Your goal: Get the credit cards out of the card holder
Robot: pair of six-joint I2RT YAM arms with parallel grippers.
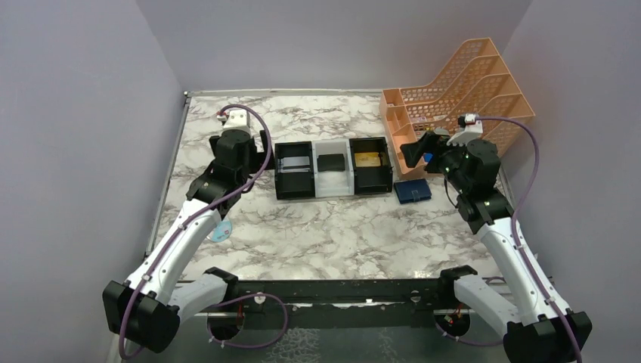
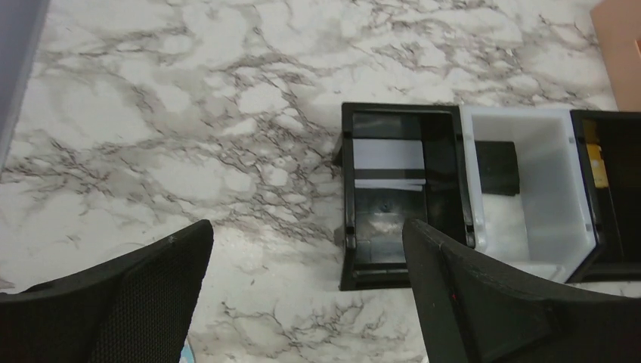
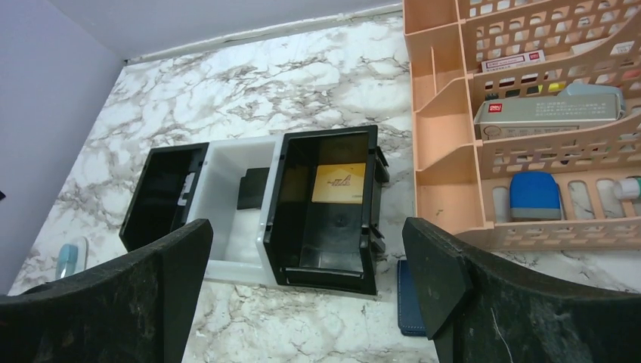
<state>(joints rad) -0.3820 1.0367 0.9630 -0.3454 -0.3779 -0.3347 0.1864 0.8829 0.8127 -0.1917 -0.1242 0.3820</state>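
Lying shut on the marble desk (image 1: 325,227), right of centre in the overhead view, the navy card holder (image 1: 412,190) sits just beside the right black tray (image 1: 371,181). Three trays stand in a row mid-frame: a gold credit card (image 1: 368,159) in that one, a black card (image 1: 331,162) in the white tray (image 1: 332,185), a silver-grey card (image 1: 294,163) in the left black tray (image 1: 295,189). The left claw (image 2: 306,242) and right claw (image 3: 306,238) both gape wide, gripping nothing, above the desk.
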